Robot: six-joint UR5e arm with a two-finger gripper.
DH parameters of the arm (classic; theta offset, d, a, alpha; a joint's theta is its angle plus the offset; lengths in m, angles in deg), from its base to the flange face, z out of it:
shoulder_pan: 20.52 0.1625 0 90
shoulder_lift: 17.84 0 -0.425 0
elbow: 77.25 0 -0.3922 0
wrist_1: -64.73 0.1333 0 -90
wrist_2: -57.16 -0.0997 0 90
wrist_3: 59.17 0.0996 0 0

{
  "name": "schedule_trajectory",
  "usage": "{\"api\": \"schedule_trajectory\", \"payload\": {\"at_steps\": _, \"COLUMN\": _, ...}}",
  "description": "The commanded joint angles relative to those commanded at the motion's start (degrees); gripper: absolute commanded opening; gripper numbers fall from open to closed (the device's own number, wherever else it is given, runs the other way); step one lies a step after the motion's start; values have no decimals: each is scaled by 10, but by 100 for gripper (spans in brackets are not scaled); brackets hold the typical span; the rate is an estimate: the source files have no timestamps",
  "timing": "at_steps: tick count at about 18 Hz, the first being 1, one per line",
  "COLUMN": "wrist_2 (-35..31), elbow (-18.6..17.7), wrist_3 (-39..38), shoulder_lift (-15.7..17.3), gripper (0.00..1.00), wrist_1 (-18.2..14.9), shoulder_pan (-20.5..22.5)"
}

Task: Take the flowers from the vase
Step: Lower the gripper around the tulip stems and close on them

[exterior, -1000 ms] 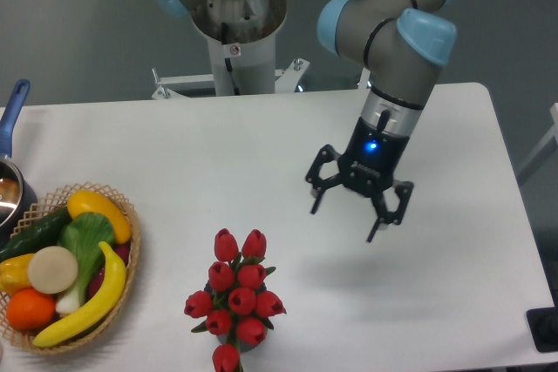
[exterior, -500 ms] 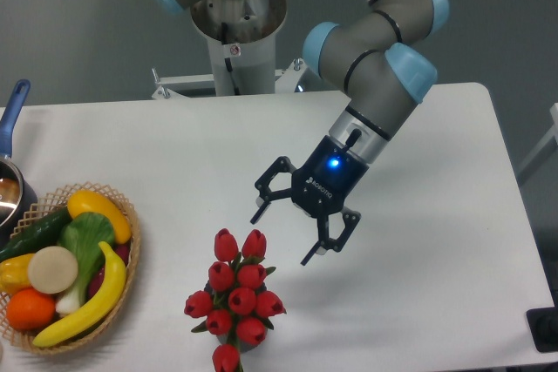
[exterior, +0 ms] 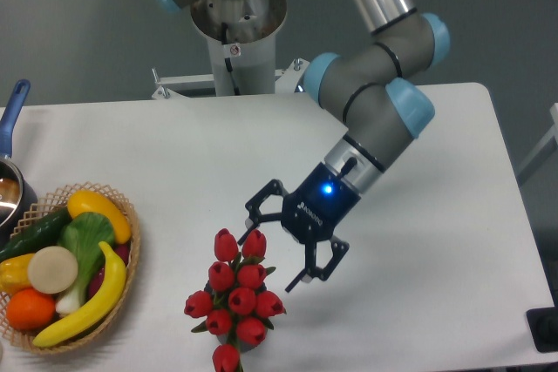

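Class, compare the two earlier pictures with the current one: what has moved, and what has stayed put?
The gripper has swung left and down across the table, from open tabletop to the upper right edge of the flowers. Its jaws remain open; nothing has been grasped. The flowers, the basket of fruit and vegetables and the blue-handled pot have not moved.

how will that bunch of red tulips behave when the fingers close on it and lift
The flowers look light: many small buds on thin stems, so probably an easy lift. The heads splay outward, so they would likely bend and shift rather than stay stiff. The vase is mostly hidden beneath them; it might tip or come up too. The gripper is open beside the top buds.
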Motion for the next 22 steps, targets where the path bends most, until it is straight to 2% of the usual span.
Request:
{"api": "schedule_trajectory", "payload": {"at_steps": 3, "wrist_2": 9, "elbow": 2, "wrist_3": 0, "shoulder_lift": -11, "gripper": 100, "wrist_1": 14, "shoulder_pan": -10}}
{"api": "schedule_trajectory", "payload": {"at_steps": 14, "wrist_2": 21, "elbow": 4, "wrist_3": 0, "shoulder_lift": -33, "gripper": 99, "wrist_1": 14, "shoulder_pan": -52}}
{"api": "schedule_trajectory", "payload": {"at_steps": 15, "wrist_2": 21, "elbow": 4, "wrist_3": 0, "shoulder_lift": -33, "gripper": 90, "wrist_1": 14, "shoulder_pan": -53}}
{"api": "schedule_trajectory", "payload": {"at_steps": 16, "wrist_2": 21, "elbow": 4, "wrist_3": 0, "shoulder_lift": -33, "gripper": 77, "wrist_1": 14, "shoulder_pan": -54}}
{"api": "schedule_trajectory", "payload": {"at_steps": 19, "wrist_2": 21, "elbow": 5, "wrist_3": 0, "shoulder_lift": -31, "gripper": 27, "wrist_1": 14, "shoulder_pan": -55}}
{"api": "schedule_trajectory", "payload": {"at_steps": 20, "wrist_2": 21, "elbow": 6, "wrist_3": 0, "shoulder_lift": -31, "gripper": 15, "wrist_1": 15, "shoulder_pan": -54}}
{"api": "schedule_trajectory", "payload": {"at_steps": 21, "wrist_2": 21, "elbow": 8, "wrist_3": 0, "shoulder_lift": -31, "gripper": 7, "wrist_1": 15, "shoulder_pan": -54}}
{"api": "schedule_trajectory", "payload": {"at_steps": 22, "wrist_2": 21, "elbow": 9, "wrist_3": 0, "shoulder_lift": -31, "gripper": 4, "wrist_1": 15, "shoulder_pan": -52}}
